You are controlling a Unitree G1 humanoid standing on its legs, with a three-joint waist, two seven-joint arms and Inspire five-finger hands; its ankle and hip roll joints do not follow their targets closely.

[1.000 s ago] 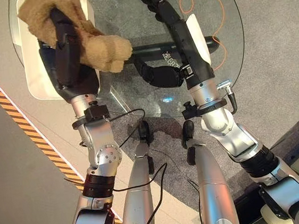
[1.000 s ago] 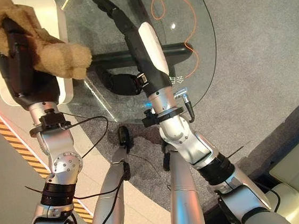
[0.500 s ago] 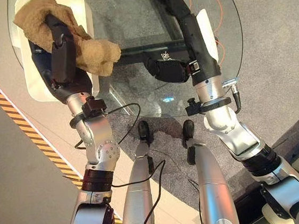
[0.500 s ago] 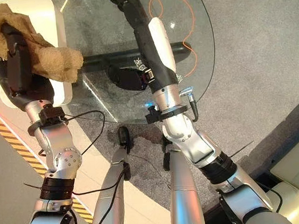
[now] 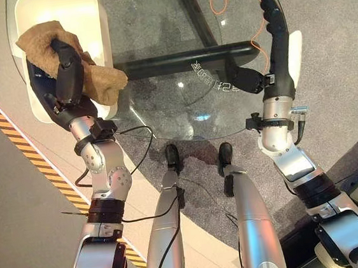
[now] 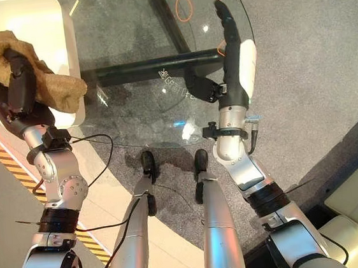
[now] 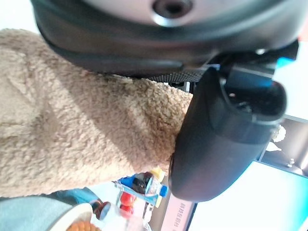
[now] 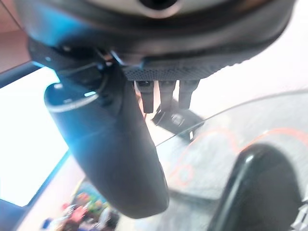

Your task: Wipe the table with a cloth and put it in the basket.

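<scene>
The left hand (image 5: 63, 72), fingers curled round the cloth (image 5: 100, 84), has drawn back over the basket (image 5: 86, 15) at upper left; release seems next. Right hand (image 5: 273, 28), fingers straight, has retreated to the worktop (image 5: 154, 21) edge.

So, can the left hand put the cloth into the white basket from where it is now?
Probably yes. The left hand holds the cloth just over the near rim of the basket, and nothing stands between them.
</scene>
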